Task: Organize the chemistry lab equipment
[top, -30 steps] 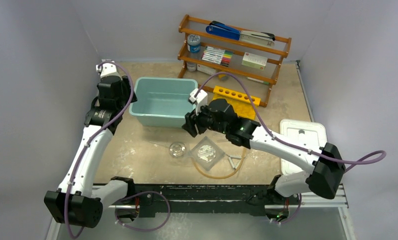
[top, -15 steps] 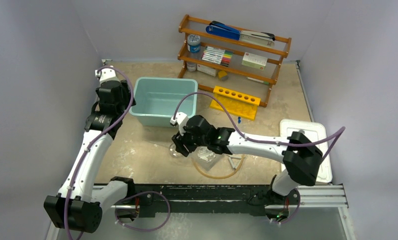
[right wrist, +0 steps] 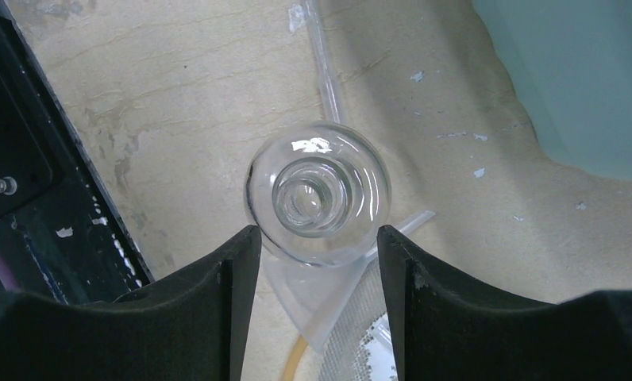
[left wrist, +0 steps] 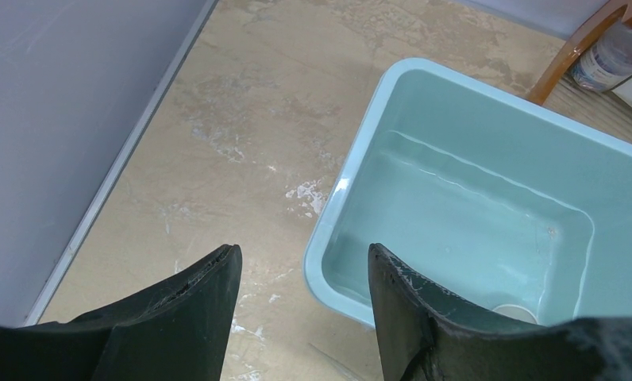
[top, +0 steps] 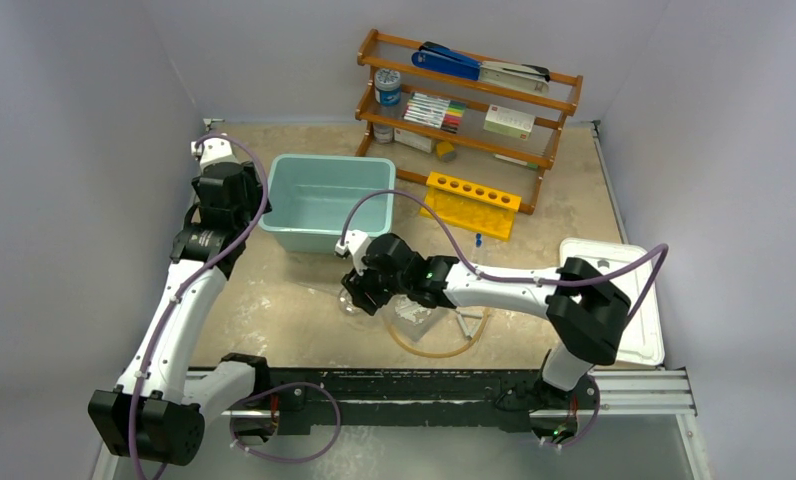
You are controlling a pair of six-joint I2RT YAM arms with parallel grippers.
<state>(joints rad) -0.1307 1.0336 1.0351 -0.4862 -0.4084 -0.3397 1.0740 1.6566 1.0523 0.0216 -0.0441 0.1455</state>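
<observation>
Our right gripper (right wrist: pixel 317 238) is open, right above the round glass flask (right wrist: pixel 317 186), which sits near the middle, left of the square dish (top: pixel 419 316). We should go straight down and squeeze softly.

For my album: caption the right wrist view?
Open right pincer poised over a round glass flask, mouth up on the table.

The round glass flask (right wrist: pixel 317 194) stands upright on the desk, mouth up, at the middle of the right wrist view. A thin clear glass rod (right wrist: pixel 326 73) lies just above it. The corner of the square transparent dish (top: pixel 412 314) sits against the flask's lower edge. The amber rubber tube (top: pixel 439 351) loops below the dish, with the clear Y-connector (top: pixel 466 320) to its right. The yellow test-tube rack (top: pixel 471 203) lies upper right of centre, holes empty.
</observation>
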